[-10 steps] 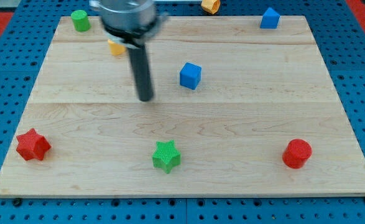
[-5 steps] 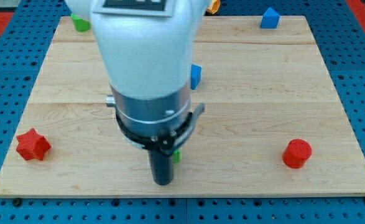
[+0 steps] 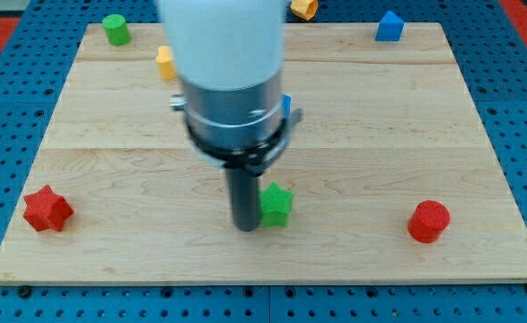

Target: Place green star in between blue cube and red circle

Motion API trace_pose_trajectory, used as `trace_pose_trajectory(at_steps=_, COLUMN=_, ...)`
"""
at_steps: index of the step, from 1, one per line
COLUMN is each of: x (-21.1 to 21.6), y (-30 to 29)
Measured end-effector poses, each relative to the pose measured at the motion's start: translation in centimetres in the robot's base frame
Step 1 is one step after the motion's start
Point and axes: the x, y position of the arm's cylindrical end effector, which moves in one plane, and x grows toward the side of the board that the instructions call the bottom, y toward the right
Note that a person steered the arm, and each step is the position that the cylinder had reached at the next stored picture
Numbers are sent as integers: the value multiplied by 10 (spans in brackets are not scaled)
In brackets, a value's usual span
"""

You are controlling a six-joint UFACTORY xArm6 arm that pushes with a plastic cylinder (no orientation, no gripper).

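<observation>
The green star lies low on the wooden board, just right of centre. My tip rests against the star's left side. The blue cube is mostly hidden behind the arm's body; only its right edge shows above the star. The red circle stands at the lower right, well to the right of the star.
A red star lies at the lower left. A green cylinder and a yellow block sit at the upper left. An orange block and a second blue block lie along the top edge.
My tip swept down from the upper middle to the star's left, then pushed it right and slightly up. The star moved from about the bottom centre toward the right.
</observation>
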Motion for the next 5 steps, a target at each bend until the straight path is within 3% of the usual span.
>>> trace_pose_trajectory(at_steps=2, x=-31, y=49)
trace_pose_trajectory(at_steps=4, x=-34, y=137)
trace_pose_trajectory(at_steps=5, x=-34, y=145)
